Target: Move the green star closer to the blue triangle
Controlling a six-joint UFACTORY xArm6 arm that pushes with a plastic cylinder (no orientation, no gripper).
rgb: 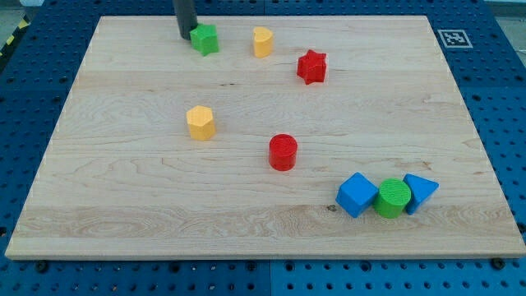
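Fingers: none fitted; arm ends in a straight dark rod, so nothing spread, pressed or pinched.

Rod: upright, entering from the view's top. My tip [186, 37] rests on the board just to the view's left of the green star [205, 39], touching it or very nearly so; contact cannot be told for certain.

Green star: near the board's top edge, left of centre, far from the blue triangle [421, 191].

Blue triangle: near the board's bottom right corner, touching a green cylinder [393, 197] on its left.

Blue cube [357, 195]: just beside that green cylinder, on its left; the three form a row.

Items lying between the green star and the blue triangle:
- Yellow block [262, 41], rounded, right of the green star, apart from it.
- Red star [311, 67], further right of the green star and slightly lower.
- Yellow hexagonal block [200, 122], below the green star, well apart.
- Red cylinder [283, 152], lower right of the green star, roughly on the diagonal towards the blue triangle.

Wooden board [123, 205]: lies on a blue perforated table [501, 90].
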